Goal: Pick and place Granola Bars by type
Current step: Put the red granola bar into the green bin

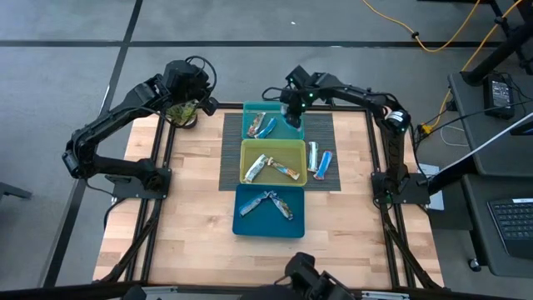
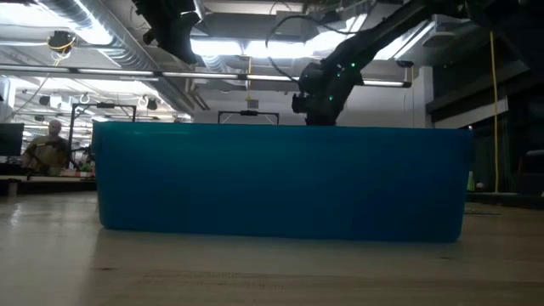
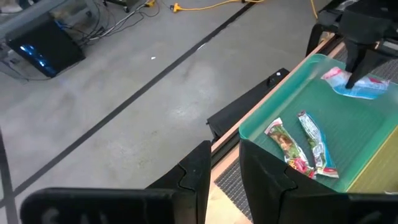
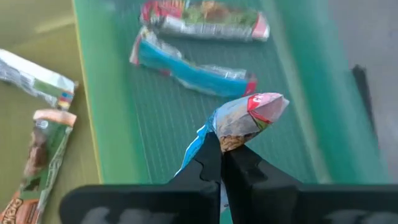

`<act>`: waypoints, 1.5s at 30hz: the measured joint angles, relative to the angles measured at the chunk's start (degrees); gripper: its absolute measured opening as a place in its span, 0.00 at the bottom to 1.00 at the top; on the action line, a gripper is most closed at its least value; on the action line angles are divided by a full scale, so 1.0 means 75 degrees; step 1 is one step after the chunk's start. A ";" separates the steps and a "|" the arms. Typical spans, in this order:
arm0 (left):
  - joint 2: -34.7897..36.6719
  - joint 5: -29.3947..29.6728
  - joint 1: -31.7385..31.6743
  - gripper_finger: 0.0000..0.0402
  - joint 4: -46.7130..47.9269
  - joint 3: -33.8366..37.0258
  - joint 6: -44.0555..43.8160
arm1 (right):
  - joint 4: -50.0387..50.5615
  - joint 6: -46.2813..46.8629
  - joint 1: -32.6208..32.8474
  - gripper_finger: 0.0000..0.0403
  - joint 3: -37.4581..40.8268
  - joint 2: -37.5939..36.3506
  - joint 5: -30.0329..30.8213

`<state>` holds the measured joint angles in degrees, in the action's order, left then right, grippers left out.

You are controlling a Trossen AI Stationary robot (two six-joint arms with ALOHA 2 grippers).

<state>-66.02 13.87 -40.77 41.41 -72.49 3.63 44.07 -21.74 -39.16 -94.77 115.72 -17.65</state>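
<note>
- Blue bin (image 2: 280,180): nearest the low camera, its near wall fills most of that view and hides the other bins and the table beyond; from above it holds two bars crossed in a V (image 1: 273,204).
- Left gripper (image 3: 225,163): parked over the table's far-left corner, above a small round container with greenish contents; fingers a narrow gap apart, nothing between them.
- Teal bin (image 1: 248,110): far end of the row; in the left wrist view one red-and-green bar and one blue bar lie side by side inside it, with another blue bar (image 4: 189,68) near them.
- Right gripper (image 4: 222,163): hanging over the teal bin's right part; fingers pinched tight on the middle of a crumpled blue-wrapped bar (image 4: 244,118), which is lifted clear of the bin floor; part of that wrapper is hidden behind the fingers.
- Yellow-green bin (image 1: 246,150): middle of the row; two or three bars (image 1: 271,167) lie in it, the exact count hard to tell.
- Loose bars (image 1: 321,158): one silvery, one blue, on the dark mat (image 1: 226,142) just right of the yellow-green bin.
- Wooden table (image 1: 191,217): pale planks, dark frame rails along both sides.
- Room: grey floor with dark lines and a yellow cable (image 1: 433,37); a desk with a keyboard (image 1: 510,223) cut off at the right edge; a seated person (image 2: 51,149) far off at the left in the low view.
</note>
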 joint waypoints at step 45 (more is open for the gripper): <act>0.0000 -0.0006 0.0009 0.19 -0.0003 -0.0003 -0.0786 | -0.0450 0.0281 0.0063 0.24 0.0060 0.0473 0.0391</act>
<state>-66.02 13.82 -40.71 41.39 -72.51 -2.26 40.70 -19.64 -38.68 -94.32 119.26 -14.71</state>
